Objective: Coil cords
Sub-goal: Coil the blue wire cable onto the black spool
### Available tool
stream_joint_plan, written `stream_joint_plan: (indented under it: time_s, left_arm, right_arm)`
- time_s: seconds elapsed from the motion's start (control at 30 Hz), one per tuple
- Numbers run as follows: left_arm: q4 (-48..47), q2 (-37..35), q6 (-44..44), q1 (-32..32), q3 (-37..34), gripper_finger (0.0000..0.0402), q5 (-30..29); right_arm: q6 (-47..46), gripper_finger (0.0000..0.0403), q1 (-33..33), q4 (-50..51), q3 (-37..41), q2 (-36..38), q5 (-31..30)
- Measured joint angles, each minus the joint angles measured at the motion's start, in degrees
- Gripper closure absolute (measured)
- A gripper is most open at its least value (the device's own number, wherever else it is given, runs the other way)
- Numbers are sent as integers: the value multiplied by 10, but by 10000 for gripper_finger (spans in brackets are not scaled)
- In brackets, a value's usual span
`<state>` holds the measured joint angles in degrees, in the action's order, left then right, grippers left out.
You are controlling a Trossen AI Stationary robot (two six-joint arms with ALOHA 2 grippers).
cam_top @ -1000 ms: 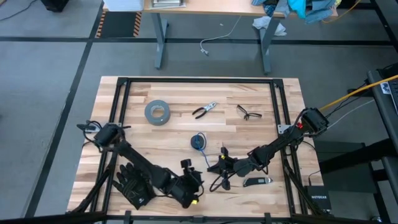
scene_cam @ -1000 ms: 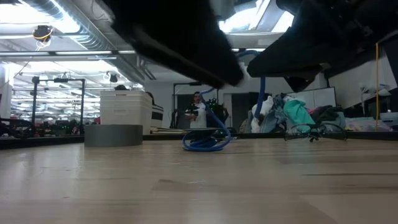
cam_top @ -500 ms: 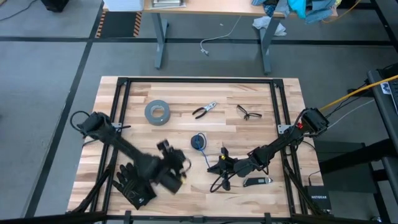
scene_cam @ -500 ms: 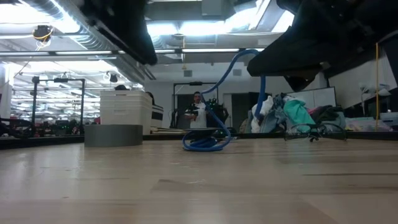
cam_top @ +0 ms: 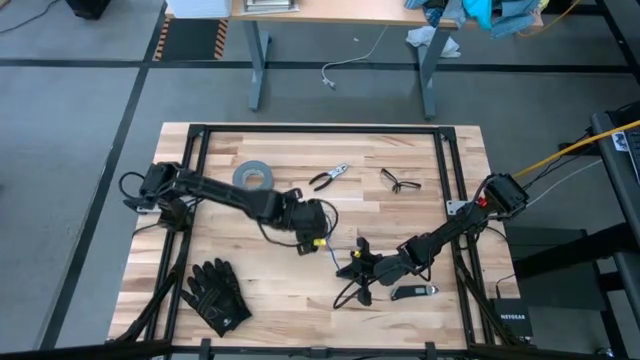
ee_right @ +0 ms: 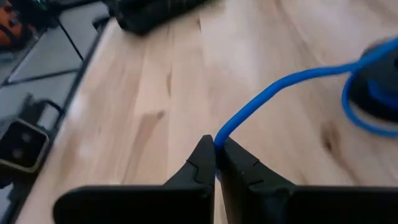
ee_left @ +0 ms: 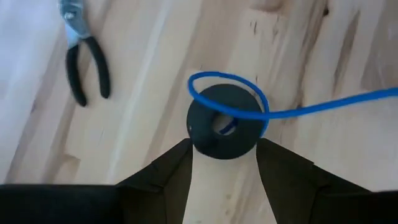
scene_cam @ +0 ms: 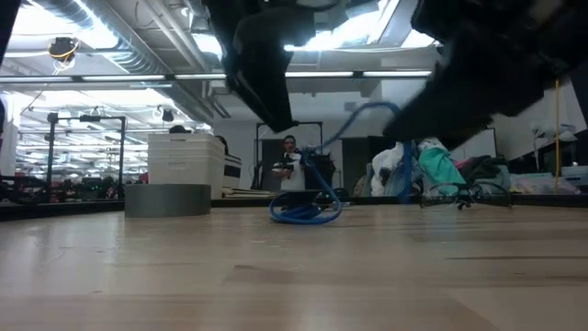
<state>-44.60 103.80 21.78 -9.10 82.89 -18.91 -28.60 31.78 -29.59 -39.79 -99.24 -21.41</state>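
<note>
One word can be read: "NETGEAR", in pale letters on the black box [cam_top: 515,320] off the counter's [cam_top: 400,215] edge, on the right arm's side, well apart from that arm's fingers. No other text, number or sign is legible in any view

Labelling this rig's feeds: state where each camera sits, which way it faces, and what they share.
High: overhead, straight down on table, both arms, left gripper over the coil.
Low: table height, level across; blue cord, arms overhead.
Left wrist: open fingers flanking the coil, pliers beyond.
Right wrist: right gripper shut on the cord's free end.
Shared: the blue cord, in all four.
</note>
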Motion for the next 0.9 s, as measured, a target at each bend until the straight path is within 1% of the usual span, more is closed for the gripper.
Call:
stream_joint_plan:
  time_s: [0.07,0.17,0.2,0.23,0.33,0.4,0.57,0.77,0.9]
  left_arm:
    - [-10,-1,-23,17,0,231,28]
    - [-29,-1,-53,40,-1,231,39]
    - [-19,-1,-61,47,-6,231,45]
    - [-2,-2,-69,55,-15,231,63]
    - [53,-4,-74,77,-48,231,139]
    - [77,-4,-74,85,-70,231,163]
    - [82,-5,-69,85,-111,231,166]
    - [97,-5,-58,85,-130,231,166]
    - [100,-8,-75,99,-133,231,178]
  right_arm:
    - [-12,395,7,23,0,0,1]
    - [-25,396,19,42,0,0,0]
    - [-26,395,23,43,0,0,-1]
    - [-26,395,26,43,0,0,-3]
    - [-35,396,29,41,0,0,-5]
    - [-43,396,28,42,0,1,-10]
    - [-53,396,28,41,0,1,-11]
    - [-55,396,28,41,0,1,-13]
    - [-55,396,28,41,0,1,-13]
